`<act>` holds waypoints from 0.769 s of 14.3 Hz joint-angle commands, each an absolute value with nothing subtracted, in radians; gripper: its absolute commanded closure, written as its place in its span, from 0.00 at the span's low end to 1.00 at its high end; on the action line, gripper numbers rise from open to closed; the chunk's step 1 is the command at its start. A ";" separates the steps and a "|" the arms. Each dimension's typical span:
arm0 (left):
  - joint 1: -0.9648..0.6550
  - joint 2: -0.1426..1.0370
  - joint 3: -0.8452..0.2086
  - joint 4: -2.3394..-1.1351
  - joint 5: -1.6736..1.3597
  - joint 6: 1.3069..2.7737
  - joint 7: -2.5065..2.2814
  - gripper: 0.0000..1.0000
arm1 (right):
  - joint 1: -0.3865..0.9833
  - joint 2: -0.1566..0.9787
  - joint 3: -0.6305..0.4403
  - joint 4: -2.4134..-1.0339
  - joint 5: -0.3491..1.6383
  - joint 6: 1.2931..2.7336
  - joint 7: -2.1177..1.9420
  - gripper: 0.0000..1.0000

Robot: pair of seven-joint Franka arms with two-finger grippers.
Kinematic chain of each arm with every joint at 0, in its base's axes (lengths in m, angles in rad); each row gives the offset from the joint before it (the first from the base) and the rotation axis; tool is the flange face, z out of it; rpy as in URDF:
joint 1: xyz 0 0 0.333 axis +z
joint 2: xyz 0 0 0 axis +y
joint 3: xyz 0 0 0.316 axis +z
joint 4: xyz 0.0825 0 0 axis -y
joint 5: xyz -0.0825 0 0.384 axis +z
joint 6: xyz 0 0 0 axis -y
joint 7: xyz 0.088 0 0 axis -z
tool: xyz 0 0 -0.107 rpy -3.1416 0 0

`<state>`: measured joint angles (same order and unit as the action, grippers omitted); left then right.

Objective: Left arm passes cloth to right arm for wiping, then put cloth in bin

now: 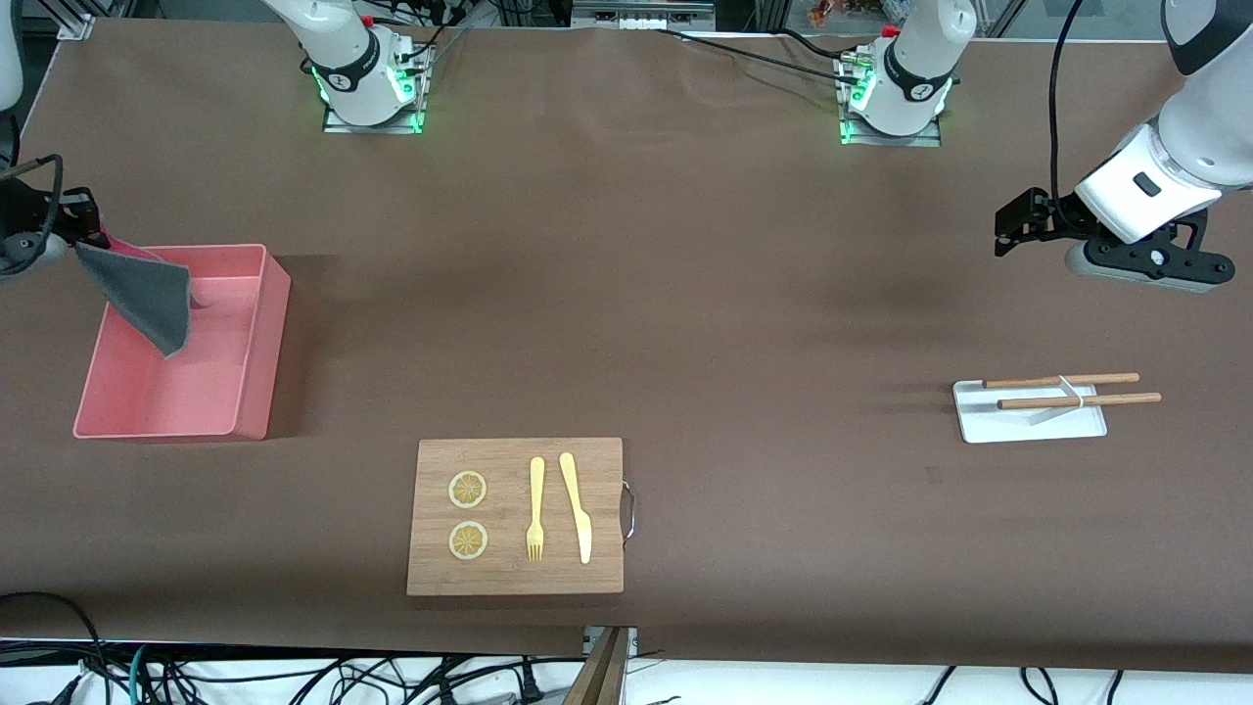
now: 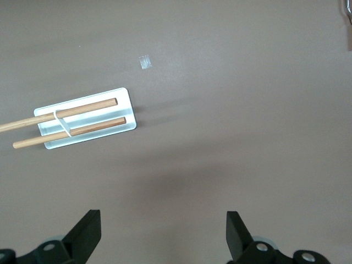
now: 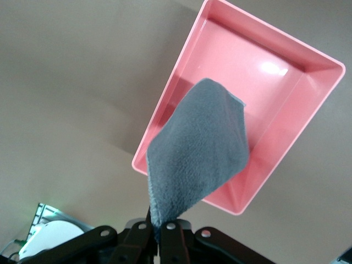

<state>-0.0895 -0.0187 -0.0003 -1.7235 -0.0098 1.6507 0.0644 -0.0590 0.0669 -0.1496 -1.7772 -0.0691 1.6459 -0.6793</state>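
The right gripper (image 3: pixel 159 231), fingers pinched on the cloth (image 1: pixel 142 294), dangles it over the bin (image 1: pixel 256 338) for dropping, while the left gripper (image 2: pixel 162 234) waits with fingers spread wide over the bench (image 1: pixel 685 294).

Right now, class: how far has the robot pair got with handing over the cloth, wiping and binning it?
Done: the handover looks finished, since the right gripper is shut on the small magenta-and-grey cloth, while the left gripper is open, waiting above the table near the white chopstick tray. In hand: the cloth hangs over the salmon-pink rectangular plastic bin. Left: releasing it inside. Wiping cannot be confirmed.
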 commanded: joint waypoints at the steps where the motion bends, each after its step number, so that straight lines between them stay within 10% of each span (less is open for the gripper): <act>1: -0.086 -0.023 -0.005 -1.712 0.017 1.635 0.080 0.00 | -0.060 0.083 -0.146 -1.825 -0.081 1.701 -0.684 0.44; 2: -0.086 -0.023 -0.005 -1.712 0.017 1.635 0.080 0.00 | -0.060 0.081 -0.146 -1.827 -0.078 1.706 -0.686 0.00; 11: -0.086 -0.023 -0.005 -1.712 0.017 1.635 0.080 0.00 | -0.055 -0.015 -0.094 -1.824 -0.032 1.726 -0.464 0.00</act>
<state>-0.0895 -0.0187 -0.0004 -1.7235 -0.0098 1.6506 0.0644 -0.0579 0.0595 -0.1329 -1.8062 -0.0455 1.7403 -0.5573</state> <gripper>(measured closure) 0.000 0.000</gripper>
